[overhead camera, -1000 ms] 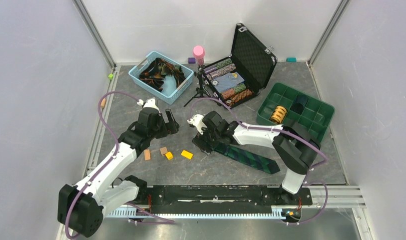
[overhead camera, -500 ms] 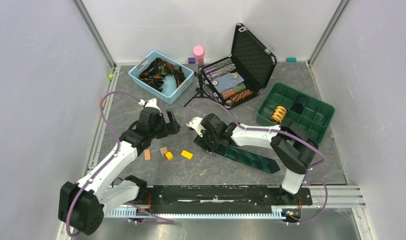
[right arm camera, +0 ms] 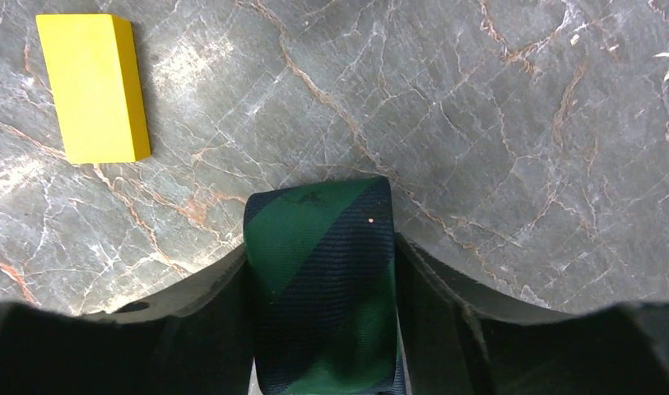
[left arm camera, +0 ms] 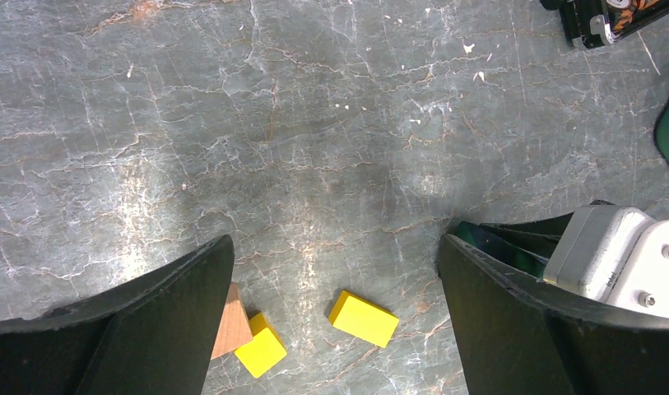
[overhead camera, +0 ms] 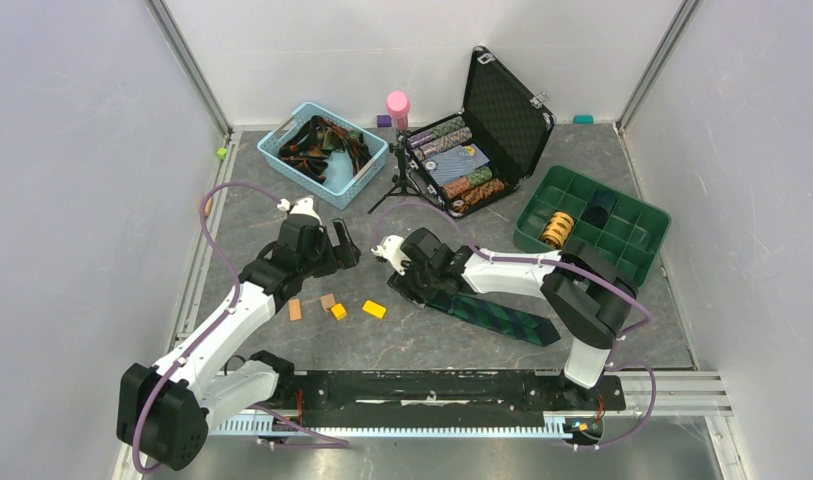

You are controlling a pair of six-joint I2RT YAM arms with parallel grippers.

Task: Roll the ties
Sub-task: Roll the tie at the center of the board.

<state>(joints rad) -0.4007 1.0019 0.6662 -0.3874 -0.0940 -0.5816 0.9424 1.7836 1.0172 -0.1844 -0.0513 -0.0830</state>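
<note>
The right gripper (right arm camera: pixel 318 247) stands low over the table (right arm camera: pixel 512 107) with its fingers half closed around the blunt end of the plaid tie (right arm camera: pixel 322 313). One finger touches each long edge, and the fabric between them lies flat, so a firm pinch cannot be confirmed. The end pokes out just past the fingertips, and the rest of the tie runs back under the wrist. The left gripper (left arm camera: pixel 335 247) hovers just beside it, spread wide and holding nothing.

The step in hand looks like starting the roll. To do it well, the fingers should probably catch the end squarely across its width, so the first turn folds back straight along the tie and not skewed. The tail should lie loose behind.

A yellow block (right arm camera: pixel 92 86) sits ahead and to the left of the right fingers, near but apart. Three more blocks (left arm camera: pixel 261 352) lie below the left gripper. Directly ahead and to the right of the right fingertips there is bare stone, and the green tray (overhead camera: pixel 637 262) lies well behind its wrist
</note>
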